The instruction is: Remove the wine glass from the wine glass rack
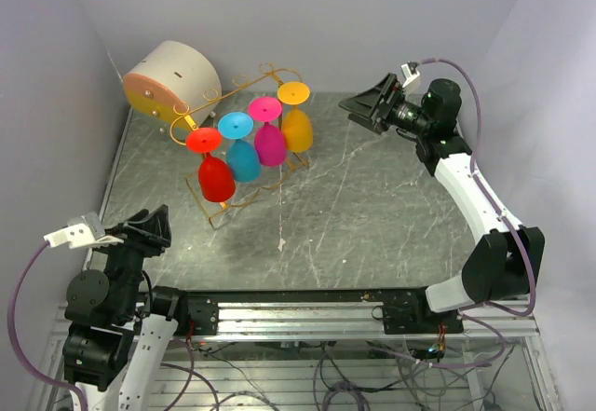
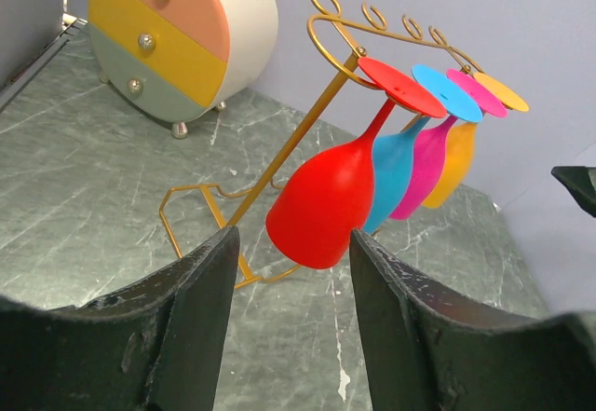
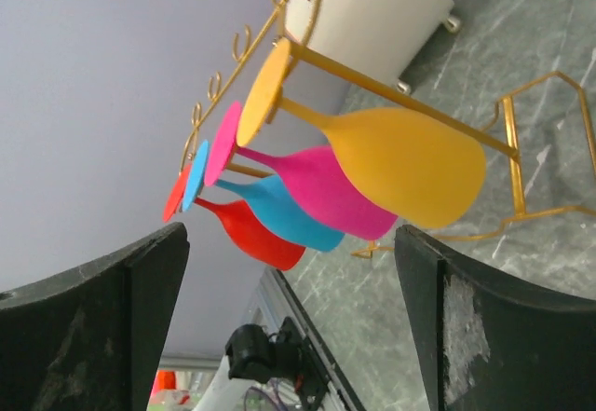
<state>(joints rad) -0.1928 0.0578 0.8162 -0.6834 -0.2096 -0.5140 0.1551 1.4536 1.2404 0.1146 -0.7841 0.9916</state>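
At the bench's [image 1: 372, 215] eleven o'clock the wine glass rack [image 1: 244, 81] hangs four glasses bowl-down by their feet, so each must slide off along the rails, I judge — the red wine glass [image 1: 215, 176] faces the left pincer [image 1: 147, 227] at eight, the orange glass [image 1: 296, 130] the right pincer [image 1: 368, 103] at two — the left part open, the right wide, both empty.

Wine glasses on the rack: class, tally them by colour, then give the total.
red wine glass: 1
blue wine glass: 1
pink wine glass: 1
orange wine glass: 1
Total: 4, all hanging bowl-down from the wine glass rack.
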